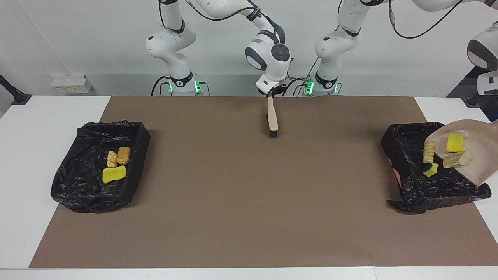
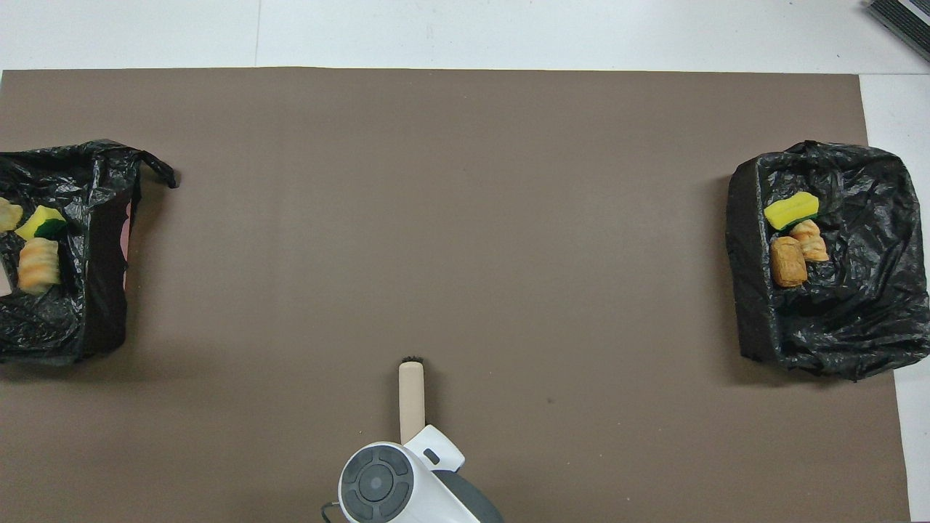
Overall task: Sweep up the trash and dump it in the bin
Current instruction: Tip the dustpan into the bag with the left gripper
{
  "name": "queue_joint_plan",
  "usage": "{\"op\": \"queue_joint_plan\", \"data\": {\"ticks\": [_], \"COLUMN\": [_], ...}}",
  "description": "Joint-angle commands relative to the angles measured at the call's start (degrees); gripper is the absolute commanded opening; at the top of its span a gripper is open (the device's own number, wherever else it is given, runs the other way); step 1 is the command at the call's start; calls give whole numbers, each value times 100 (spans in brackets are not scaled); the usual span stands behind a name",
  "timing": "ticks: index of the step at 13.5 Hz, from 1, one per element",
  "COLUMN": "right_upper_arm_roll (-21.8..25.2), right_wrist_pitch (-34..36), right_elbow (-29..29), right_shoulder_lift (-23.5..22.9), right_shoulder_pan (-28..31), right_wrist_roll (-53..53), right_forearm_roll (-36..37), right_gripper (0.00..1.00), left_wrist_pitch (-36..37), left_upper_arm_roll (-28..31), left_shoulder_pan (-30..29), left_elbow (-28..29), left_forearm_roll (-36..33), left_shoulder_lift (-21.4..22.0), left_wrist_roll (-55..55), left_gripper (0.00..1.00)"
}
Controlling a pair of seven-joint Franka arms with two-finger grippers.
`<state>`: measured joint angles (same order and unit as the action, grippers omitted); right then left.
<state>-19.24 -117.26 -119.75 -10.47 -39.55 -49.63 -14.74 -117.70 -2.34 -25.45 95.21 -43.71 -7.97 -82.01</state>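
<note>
The beige dustpan (image 1: pixel 472 155) hangs steeply tilted over the black-lined bin (image 1: pixel 404 155) at the left arm's end, with my left gripper (image 1: pixel 492 112) shut on its handle at the frame's edge. A yellow sponge (image 1: pixel 455 142) and a pale bread piece (image 1: pixel 457 159) of trash still lie on the pan. Another bread piece (image 1: pixel 429 151) and a sponge (image 1: pixel 431 170) are at the pan's lip, dropping into the bin (image 2: pixel 102 290); overhead they show as a bread piece (image 2: pixel 38 265) and a sponge (image 2: pixel 40 221). My right gripper (image 1: pixel 269 92) is shut on the beige brush (image 1: pixel 272 118), its bristles on the mat.
A second black-lined bin (image 1: pixel 78 186) at the right arm's end holds a yellow sponge (image 1: pixel 114 174) and two bread pieces (image 1: pixel 124 155). A brown mat (image 1: pixel 249 202) covers the table between the bins. The brush (image 2: pixel 410 392) stands close to the robots' edge.
</note>
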Motion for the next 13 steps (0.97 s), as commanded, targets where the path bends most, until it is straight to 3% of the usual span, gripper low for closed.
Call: {"op": "queue_joint_plan", "data": {"ticks": [1, 5, 7, 10, 13], "right_upper_arm_roll": [-9, 8, 26, 96, 61], "right_wrist_pitch": [160, 564, 581, 564, 669], "right_elbow": [285, 742, 864, 997, 936], "right_shoulder_lift": [-183, -306, -262, -149, 281], "right_shoulder_pan": [70, 114, 236, 491, 1157], "right_wrist_roll": [-3, -21, -64, -161, -56], "right_forearm_roll": [15, 137, 199, 330, 358], "right_gripper": [24, 37, 44, 45, 52], "left_wrist_pitch": [-51, -69, -43, 412, 493], "left_upper_arm_roll": [58, 85, 67, 67, 58], "left_shoulder_pan": [250, 531, 733, 953, 1024], "left_elbow": [-117, -169, -231, -204, -292], "left_forearm_roll": [-830, -1007, -1718, -1895, -1345], "left_shoulder_lift": [-47, -91, -82, -56, -29], "left_wrist_roll": [-8, 10, 18, 728, 915], "left_gripper": [0, 0, 0, 0, 0]}}
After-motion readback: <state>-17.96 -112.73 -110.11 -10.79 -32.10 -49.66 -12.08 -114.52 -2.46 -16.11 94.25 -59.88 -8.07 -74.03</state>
